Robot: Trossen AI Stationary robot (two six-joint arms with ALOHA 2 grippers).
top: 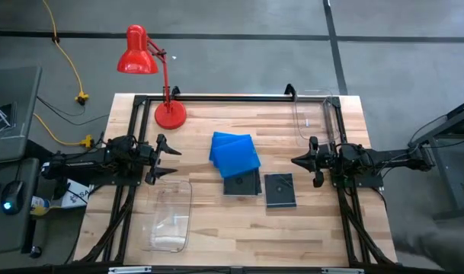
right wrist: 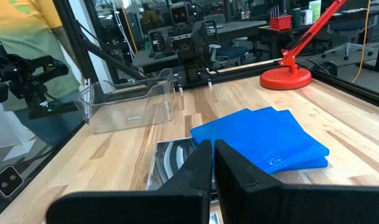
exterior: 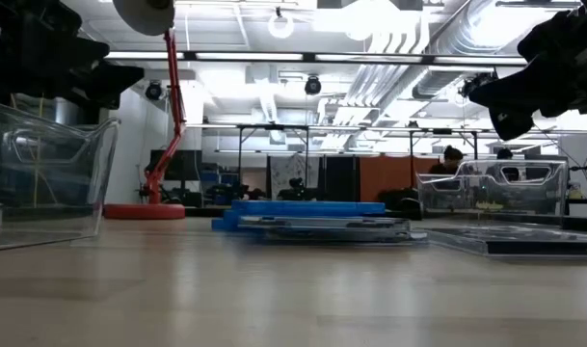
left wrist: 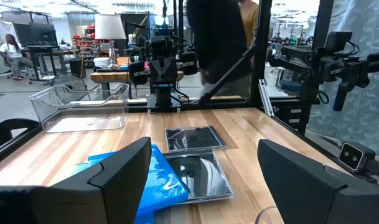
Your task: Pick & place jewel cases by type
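A fanned stack of bright blue jewel cases [top: 234, 151] lies flat at the table's middle. Its near edge rests on a dark jewel case [top: 241, 183]. A second dark case [top: 280, 189] lies flat just to the right of that one. My left gripper [top: 171, 161] hovers open and level at the left, above the table and pointing at the cases [left wrist: 198, 177]. My right gripper [top: 296, 161] hovers shut at the right, facing the stack [right wrist: 264, 143]. Neither gripper touches anything.
A clear bin [top: 171, 215] stands near left, below my left gripper. Another clear bin [top: 315, 114] stands at the far right corner. A red desk lamp [top: 169, 114] stands at the far left. A black frame rail [top: 232, 97] runs along the far edge. A person [left wrist: 226, 43] stands beyond the table.
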